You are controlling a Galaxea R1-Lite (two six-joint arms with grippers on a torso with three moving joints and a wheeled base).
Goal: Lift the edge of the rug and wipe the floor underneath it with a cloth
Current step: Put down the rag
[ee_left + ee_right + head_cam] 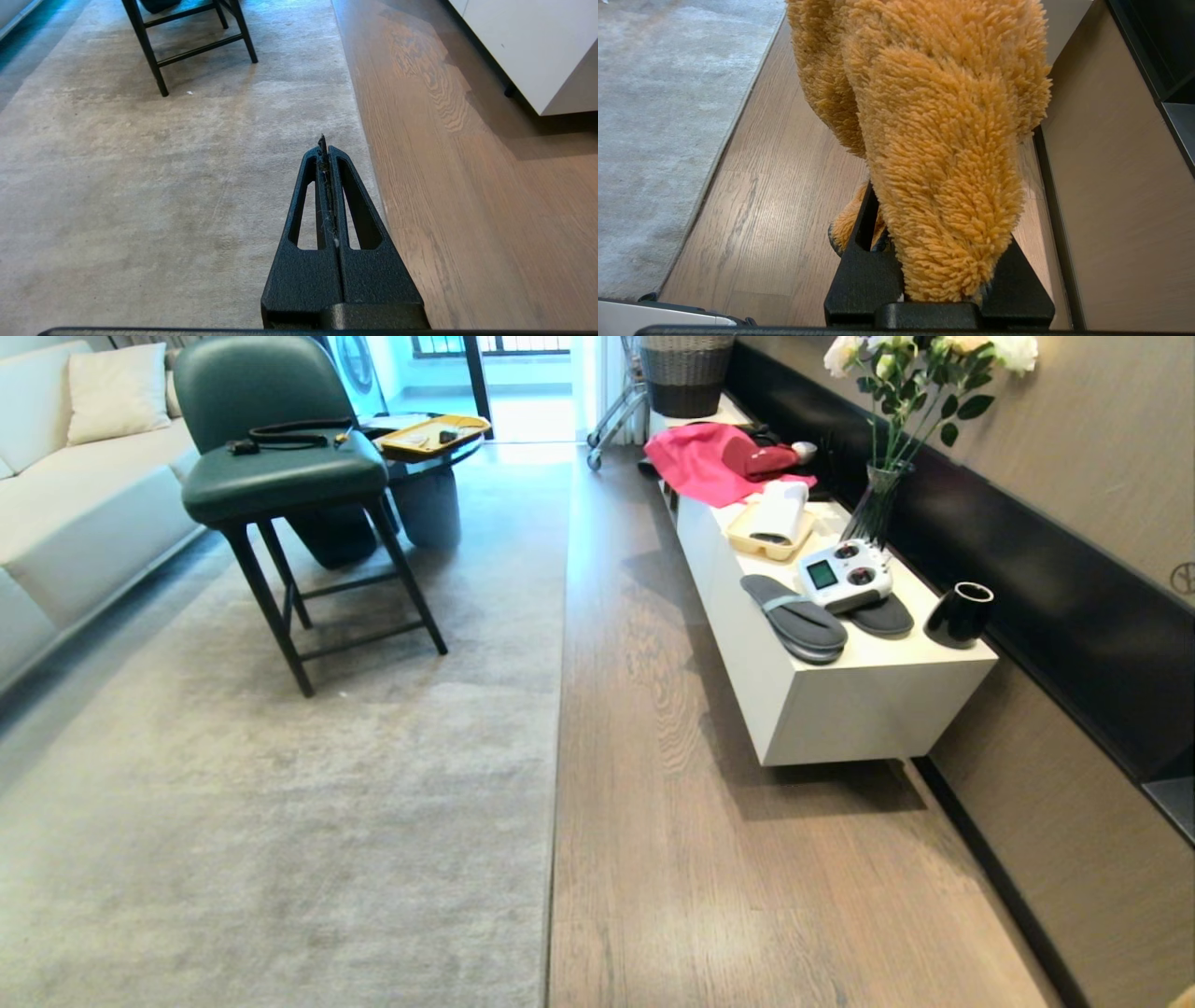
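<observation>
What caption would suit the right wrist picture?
Right gripper shut on a fluffy orange cloth above the wood floor, beside the rug edge.

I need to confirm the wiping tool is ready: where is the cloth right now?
The cloth is clamped in the right gripper, seen only in the right wrist view, hanging above the floor between the rug edge and the wall.
</observation>
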